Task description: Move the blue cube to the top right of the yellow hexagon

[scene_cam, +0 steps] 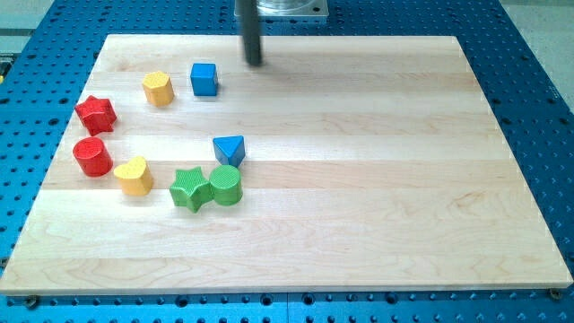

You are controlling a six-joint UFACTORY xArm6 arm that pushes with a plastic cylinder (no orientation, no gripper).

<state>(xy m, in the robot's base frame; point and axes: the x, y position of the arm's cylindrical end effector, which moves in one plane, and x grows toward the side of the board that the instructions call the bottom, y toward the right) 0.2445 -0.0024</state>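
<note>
My tip: the bottom end of a dark rod. It holds nothing and touches no block. It sits near the view's top, to the right of the blue cube and a bit higher.
Blue cube: just to the right of the yellow hexagon, close but not touching. It looks a little higher than the hexagon.
Yellow hexagon: near the view's top left of the wooden board.
Job so far: the cube looks almost in place, maybe there now.
How to do it well: if it needs more, come in from under the cube and give one small, slow push up. Keep away from the hexagon so it does not slide.
Other blocks: red star, red cylinder, yellow heart, green star, green cylinder, blue triangle. All sit lower down, out of the way.
</note>
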